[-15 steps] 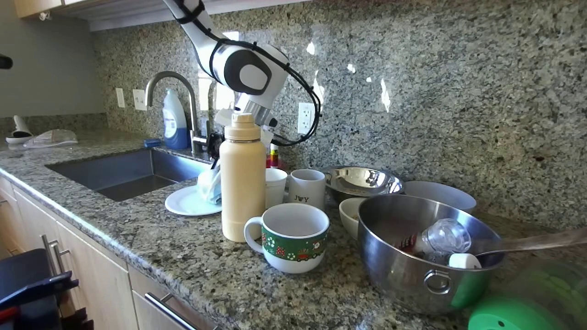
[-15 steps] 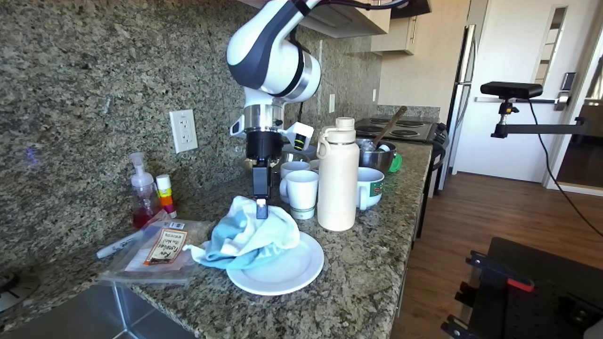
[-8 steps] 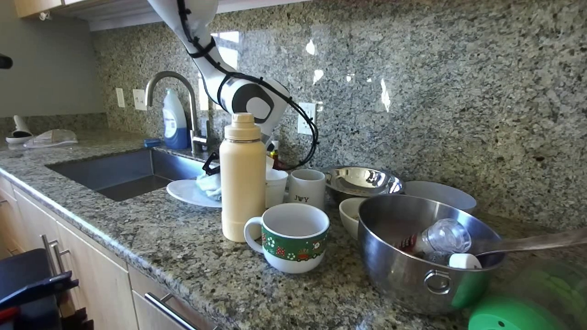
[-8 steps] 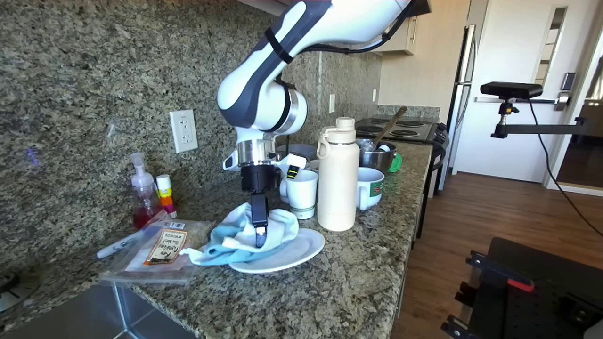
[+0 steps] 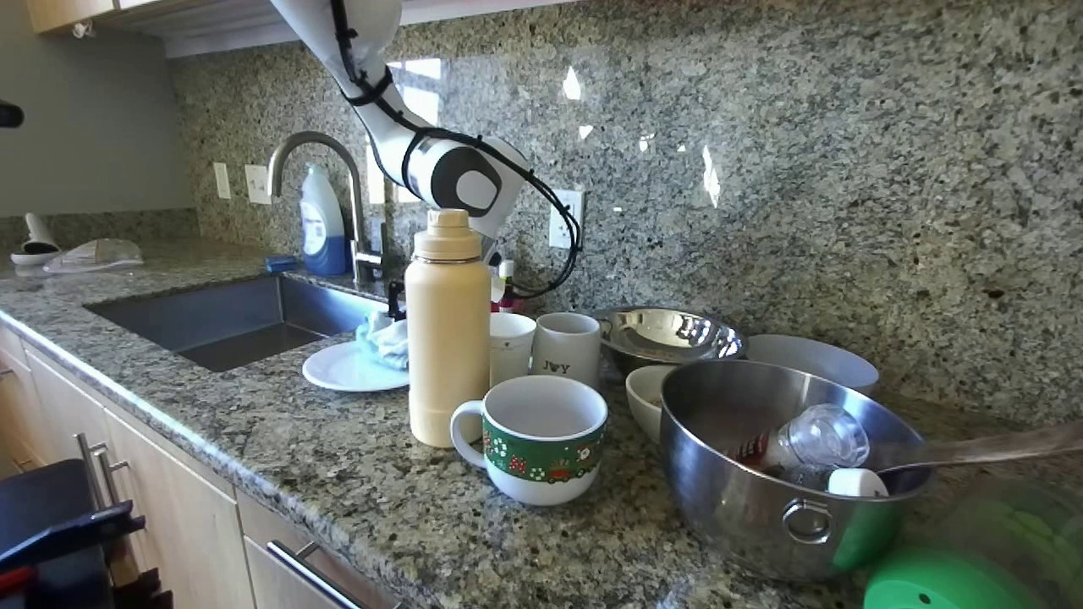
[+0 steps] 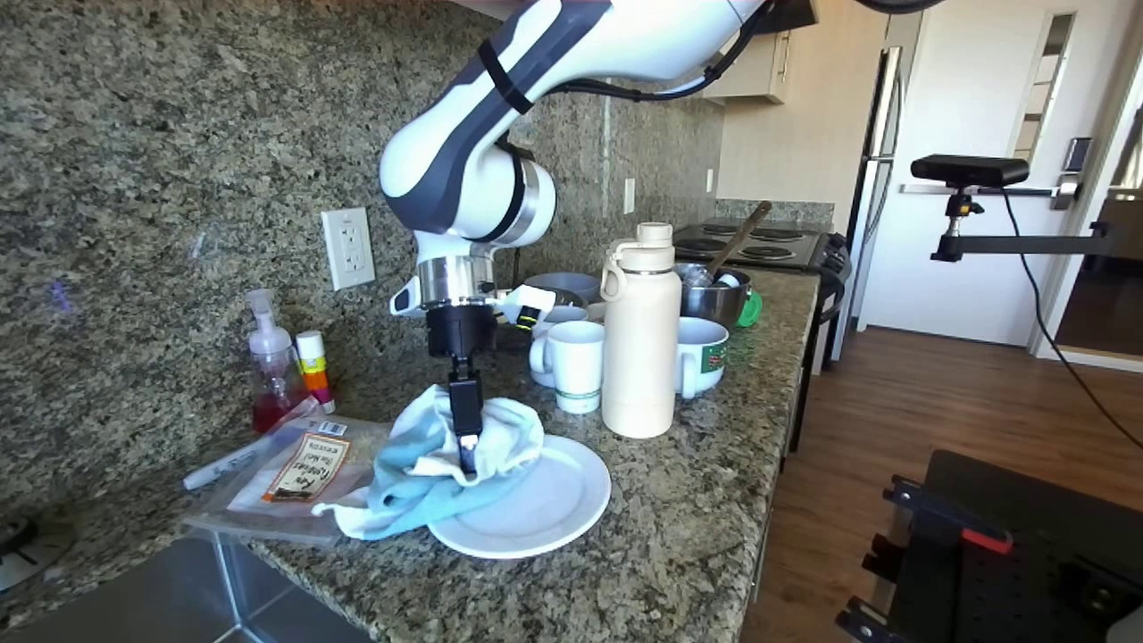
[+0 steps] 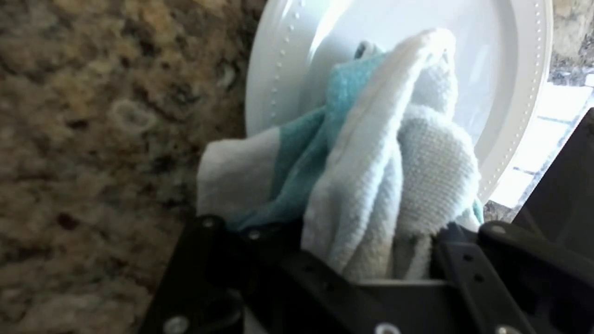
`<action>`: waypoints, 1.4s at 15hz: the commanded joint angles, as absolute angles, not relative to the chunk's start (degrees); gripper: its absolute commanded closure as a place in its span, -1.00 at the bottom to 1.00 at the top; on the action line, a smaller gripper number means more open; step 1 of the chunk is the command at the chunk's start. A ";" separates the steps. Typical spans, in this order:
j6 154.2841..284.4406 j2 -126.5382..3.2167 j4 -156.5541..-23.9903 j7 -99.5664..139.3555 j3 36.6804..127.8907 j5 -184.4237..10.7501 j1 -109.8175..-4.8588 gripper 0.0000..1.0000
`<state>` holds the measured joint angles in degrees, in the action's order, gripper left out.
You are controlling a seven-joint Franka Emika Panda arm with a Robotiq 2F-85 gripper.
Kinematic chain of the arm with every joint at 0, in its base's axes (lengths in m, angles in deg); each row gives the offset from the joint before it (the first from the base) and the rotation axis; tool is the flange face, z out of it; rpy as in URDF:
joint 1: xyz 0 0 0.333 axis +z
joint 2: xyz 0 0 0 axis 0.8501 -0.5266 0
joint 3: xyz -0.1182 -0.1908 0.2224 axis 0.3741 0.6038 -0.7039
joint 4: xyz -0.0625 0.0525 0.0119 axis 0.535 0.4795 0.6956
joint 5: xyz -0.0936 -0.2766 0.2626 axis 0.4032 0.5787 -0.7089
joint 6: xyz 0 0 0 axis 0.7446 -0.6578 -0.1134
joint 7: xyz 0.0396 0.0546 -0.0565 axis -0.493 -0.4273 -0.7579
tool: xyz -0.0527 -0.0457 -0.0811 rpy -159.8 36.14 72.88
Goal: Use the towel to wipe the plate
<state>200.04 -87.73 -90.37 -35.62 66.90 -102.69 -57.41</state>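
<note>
While fingers (image 6: 466,411) are gripping the towel (image 7: 362,153), bunched partly over the plate (image 6: 558,500), good wiping is likely requiring: light pressure; sweeps across plate's bare side.

Bright light here, bouncing in white patches off the stone wall (image 5: 770,211) in an exterior view, while the wrist view runs soft, the bench (image 7: 93,153) blurred at left, a streak gleaming on the plate (image 7: 482,60), a patch at right blown out white!
</note>
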 commanded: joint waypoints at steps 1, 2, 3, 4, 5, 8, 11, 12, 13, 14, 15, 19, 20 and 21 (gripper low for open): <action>197.43 -87.62 -88.80 -34.45 65.71 -101.53 -56.79 0.94; 196.43 -87.63 -88.66 -34.94 65.16 -102.05 -56.87 1.00; 195.42 -87.63 -88.55 -35.24 64.61 -102.53 -56.97 1.00; 194.67 -87.49 -88.62 -34.93 64.22 -102.91 -56.96 1.00; 194.03 -87.38 -88.71 -34.77 63.84 -103.24 -56.91 0.96; 193.78 -86.55 -89.81 -33.20 63.29 -103.87 -56.50 0.97; 193.23 -86.01 -90.79 -29.81 63.78 -104.02 -55.89 0.97; 193.26 -85.97 -91.09 -28.36 63.88 -104.17 -55.84 0.97; 192.83 -86.03 -91.42 -27.02 63.91 -104.40 -55.99 0.97; 192.44 -86.12 -91.85 -25.75 63.89 -104.70 -56.22 0.97; 191.88 -86.11 -92.33 -24.52 63.85 -105.09 -56.47 0.97; 191.63 -84.42 -95.76 -18.83 64.37 -106.80 -56.88 0.97; 192.59 -83.92 -96.62 -17.35 64.66 -106.93 -56.86 0.97; 193.70 -83.51 -97.21 -16.39 64.93 -106.68 -56.84 0.97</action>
<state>192.12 -87.28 -92.69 -20.17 64.17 -105.92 -56.53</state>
